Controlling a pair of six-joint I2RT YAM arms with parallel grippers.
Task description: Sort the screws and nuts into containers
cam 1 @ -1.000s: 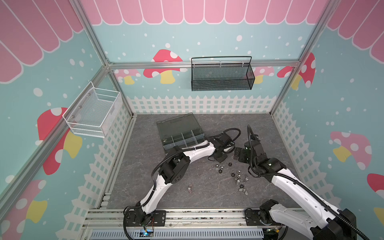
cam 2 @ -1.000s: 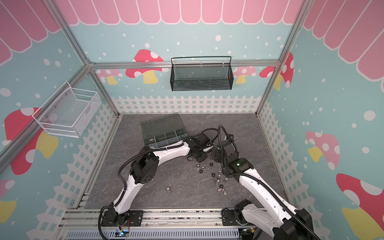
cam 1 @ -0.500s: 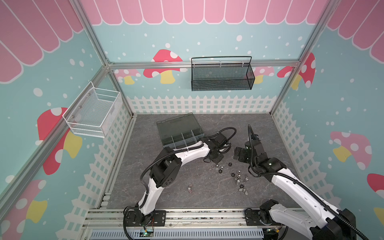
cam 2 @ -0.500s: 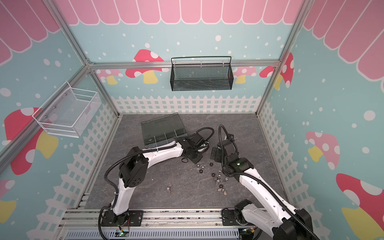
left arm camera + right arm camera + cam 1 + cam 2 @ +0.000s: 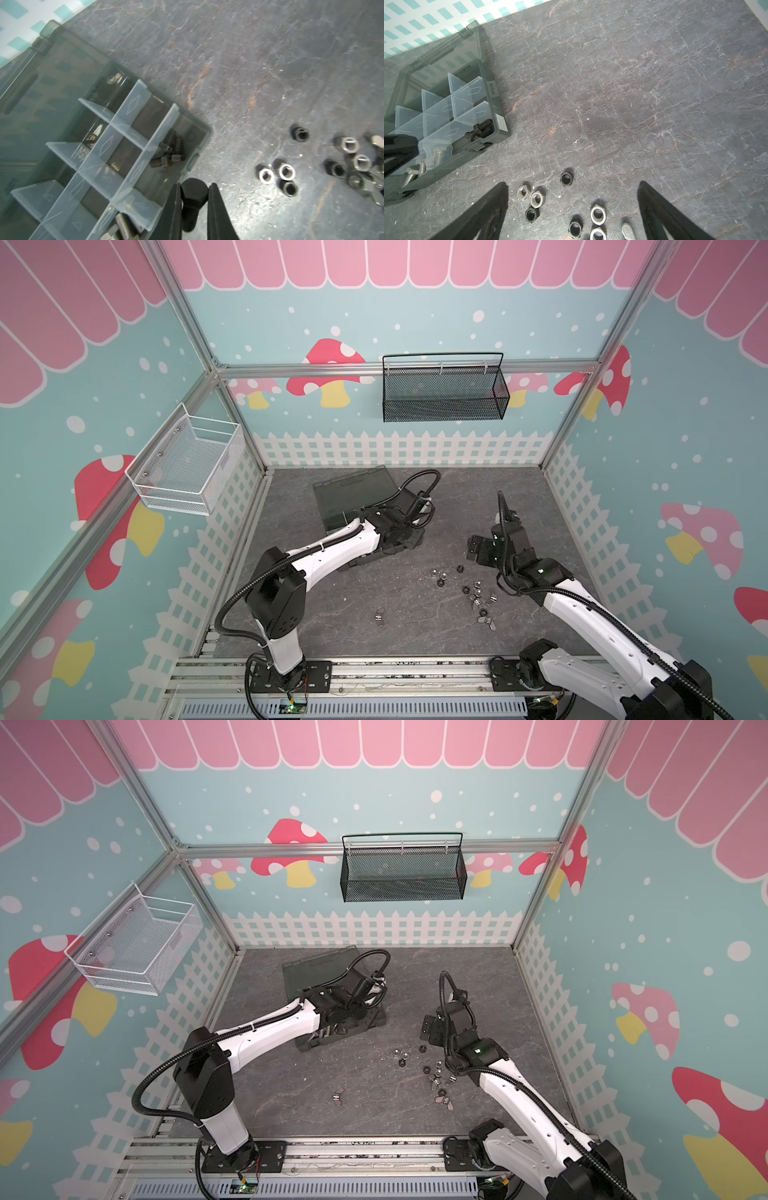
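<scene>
- Table (image 5: 332, 622), nearest: a lone silver wing nut (image 5: 380, 616).
- Middle right: loose nuts (image 5: 473, 593), silver and black, scattered. The right gripper (image 5: 573, 185) is above them, jaws spread wide and empty.
- Middle left: the left gripper (image 5: 194, 185) is clenched on one black screw (image 5: 190, 209) at the rim of the organizer box (image 5: 492, 104).
- Containers (image 5: 126, 108): the corner compartment holds black screws (image 5: 168, 153) and its neighbour holds silver screws (image 5: 124, 226). A farther one holds a small silver piece, possibly a wing nut, too blurred to tell.
- Lid (image 5: 353, 493): open, behind.
- Walls: white wire basket (image 5: 187, 468), black mesh basket (image 5: 444, 393).
</scene>
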